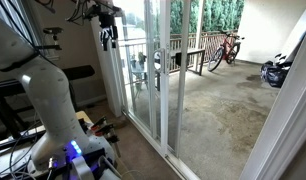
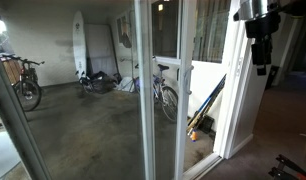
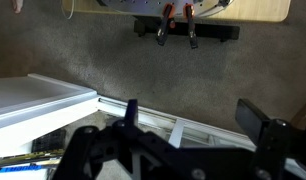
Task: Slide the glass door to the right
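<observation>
The glass door [image 1: 143, 75] is a tall clear panel in a slim white frame, upright in its floor track; it also shows in an exterior view [image 2: 165, 90]. I cannot make out its loop handle. My gripper [image 1: 108, 30] hangs high up, close to the white stile at the door's edge and apart from it, as in an exterior view [image 2: 261, 45]. In the wrist view my gripper [image 3: 193, 120] points down over the carpet and the white door track [image 3: 153, 112]. Its fingers are spread wide with nothing between them.
The robot's white base [image 1: 53, 110] stands on a wooden-topped table by the door. Beyond the glass is a concrete patio with bicycles [image 1: 228, 48] [image 2: 28, 80] and a surfboard [image 2: 80, 45]. Red clamps [image 3: 178, 30] hold a wooden board edge.
</observation>
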